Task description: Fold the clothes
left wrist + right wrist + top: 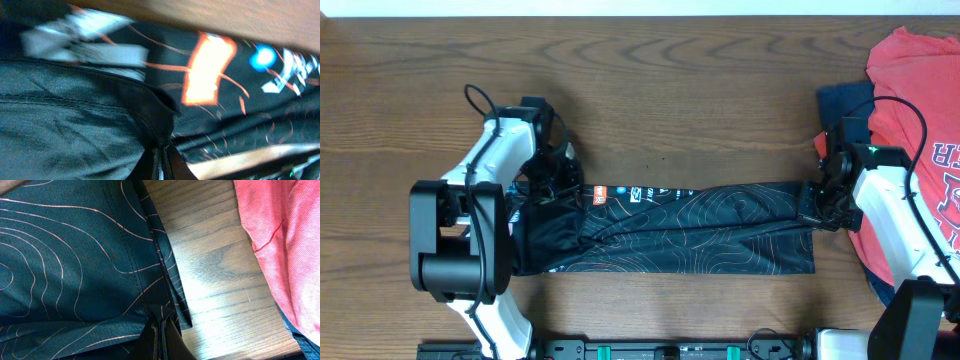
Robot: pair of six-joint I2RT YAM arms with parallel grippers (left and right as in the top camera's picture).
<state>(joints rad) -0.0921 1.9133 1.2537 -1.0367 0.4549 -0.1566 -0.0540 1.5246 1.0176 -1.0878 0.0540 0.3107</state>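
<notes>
The clothes (pixel 700 232), a thin black shirt with fine contour lines, lie as a long band across the table's middle. Small colourful logos (pixel 620 192) show near its left end. My left gripper (pixel 552 190) is shut on the shirt's left end; in the left wrist view the fabric (pixel 90 125) bunches up between the fingers (pixel 177 167). My right gripper (pixel 817 205) is shut on the right end, pinching a folded edge of fabric (pixel 75 270) between its fingers (pixel 172 340).
A red garment with white lettering (pixel 920 130) lies at the right edge over a dark blue one (pixel 842 100), close beside my right arm. Wooden tabletop (pixel 670 90) surrounds the shirt.
</notes>
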